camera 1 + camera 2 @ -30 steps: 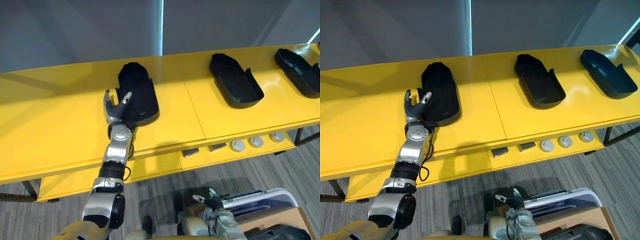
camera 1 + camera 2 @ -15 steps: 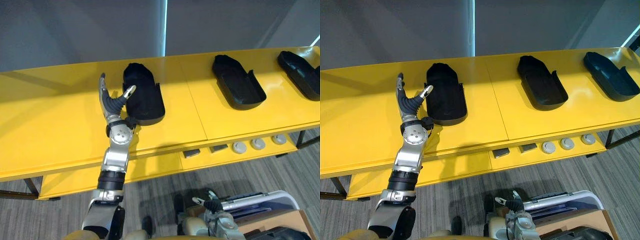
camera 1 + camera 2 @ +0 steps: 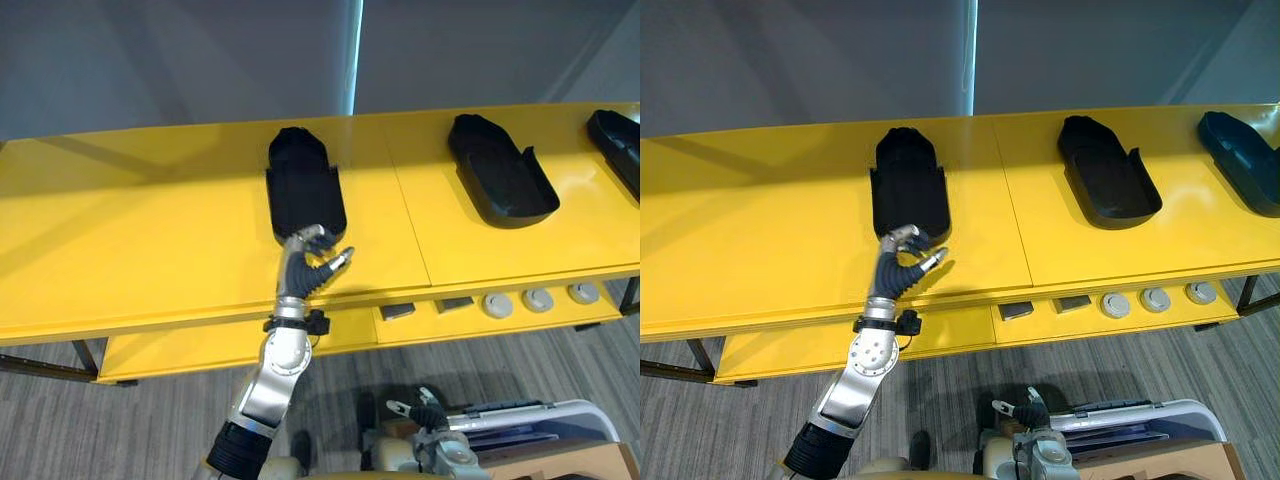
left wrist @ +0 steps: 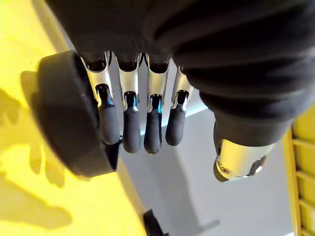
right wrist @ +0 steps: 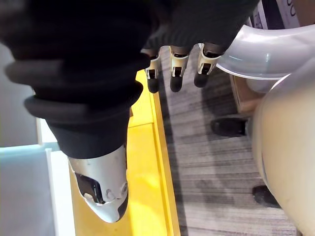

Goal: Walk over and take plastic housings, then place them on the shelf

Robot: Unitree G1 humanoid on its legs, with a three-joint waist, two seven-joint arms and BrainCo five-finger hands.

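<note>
We see the scene from the head through two eyes set side by side, both facing forward and down on the yellow shelf [image 3: 150,250] from well above. They share nearly all of it; the black housing [image 3: 305,190] sits a little more to the left in the right eye view. Our left wrist camera looks along the left hand [image 4: 153,118], very near, onto the same housing and shelf top. Our right wrist camera looks along the right hand [image 5: 177,73], down past the shelf edge to the floor [image 5: 211,147]
</note>
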